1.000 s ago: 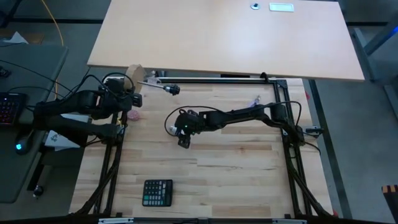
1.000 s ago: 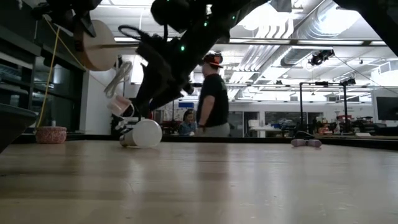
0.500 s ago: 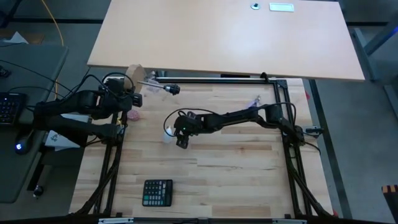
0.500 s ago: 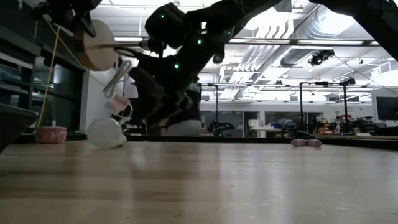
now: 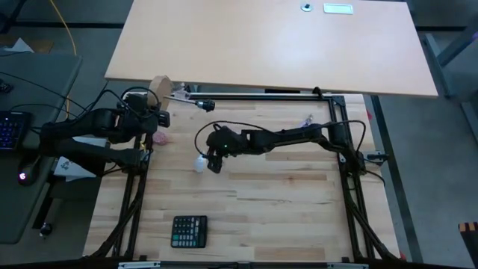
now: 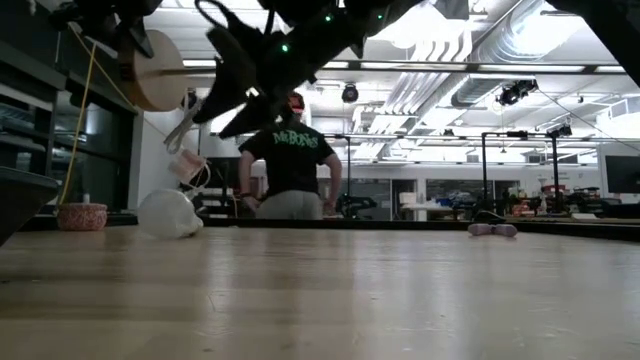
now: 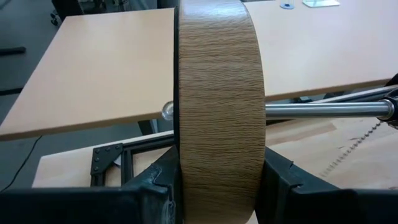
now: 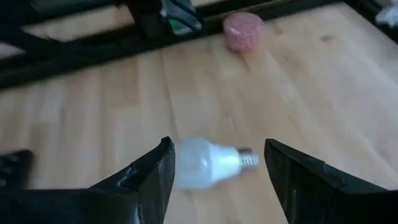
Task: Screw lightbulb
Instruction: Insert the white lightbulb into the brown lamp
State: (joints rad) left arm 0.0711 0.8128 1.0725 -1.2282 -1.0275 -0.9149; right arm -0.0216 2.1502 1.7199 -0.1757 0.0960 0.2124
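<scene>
- Green lettering is showing on the back of a person's (image 6: 291, 160) dark shirt beyond the worktop (image 5: 284, 187); it cannot be read reliably.
- The lightbulb (image 8: 208, 162) is lying on its side on the worktop, free of the right pincer (image 8: 217, 171), whose fingers are standing open above it.
- The left pincer (image 7: 217, 186) is clamping the wooden disc (image 7: 217, 93) by its rim.
- A pink object (image 8: 243, 29) is sitting well apart from the bulb, and a calculator (image 5: 188, 231) is lying near the worktop's front edge.

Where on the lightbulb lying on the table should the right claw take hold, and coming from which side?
Probably from above, across the frosted globe of the lightbulb. It lies on its side with the screw base pointing sideways; the globe is the widest part and leaves the threads free. The open right claw hovers well above it.
</scene>
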